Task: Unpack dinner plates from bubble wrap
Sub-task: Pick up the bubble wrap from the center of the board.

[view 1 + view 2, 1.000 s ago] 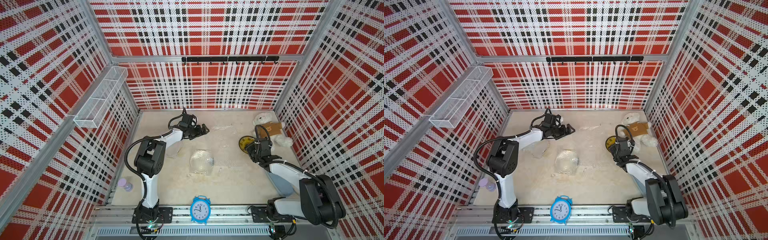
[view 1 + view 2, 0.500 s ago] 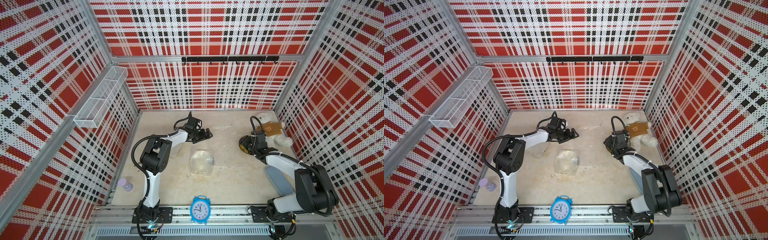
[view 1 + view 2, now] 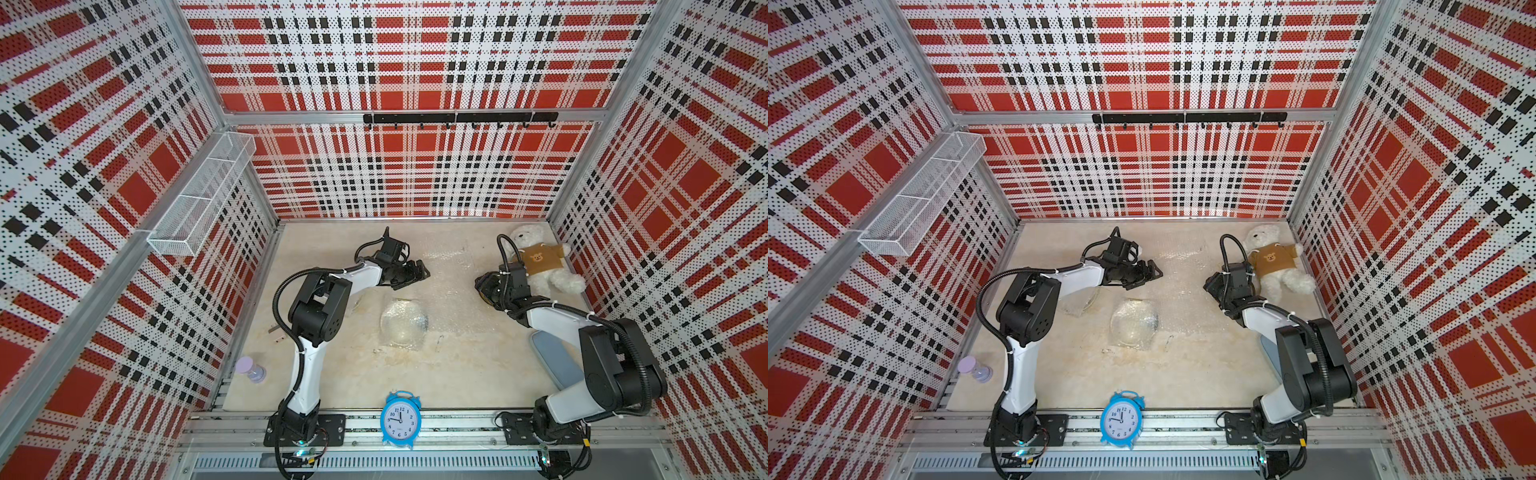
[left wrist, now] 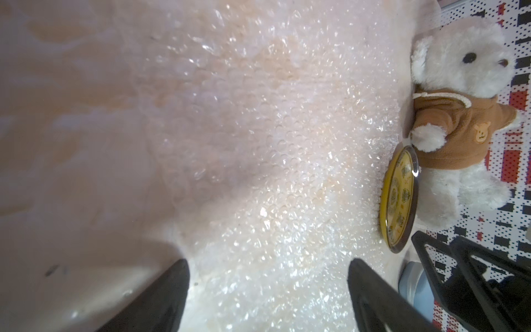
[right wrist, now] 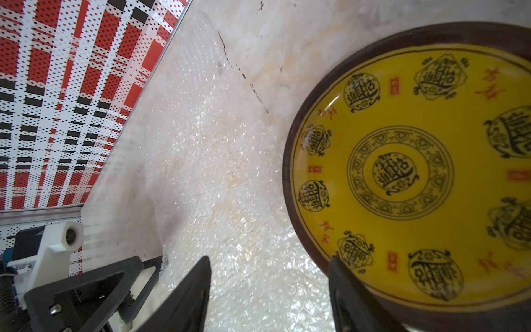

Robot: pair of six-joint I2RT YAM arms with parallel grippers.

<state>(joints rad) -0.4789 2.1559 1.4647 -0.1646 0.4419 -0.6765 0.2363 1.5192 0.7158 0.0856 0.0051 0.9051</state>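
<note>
Right wrist: yellow plate (image 5: 402, 178) pattern legible | top views: mostly hidden

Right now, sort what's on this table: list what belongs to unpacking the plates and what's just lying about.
Job: bare yellow plate; bubble-wrapped plate mid-table; second wrapped bundle; loose bubble wrap sheet.
Lying about: teddy bear; blue alarm clock; purple hourglass.

alarm clock (image 3: 400, 419): dial numerals 1–12 | yellow plate (image 5: 402, 178): chinese characters, black and red
</note>
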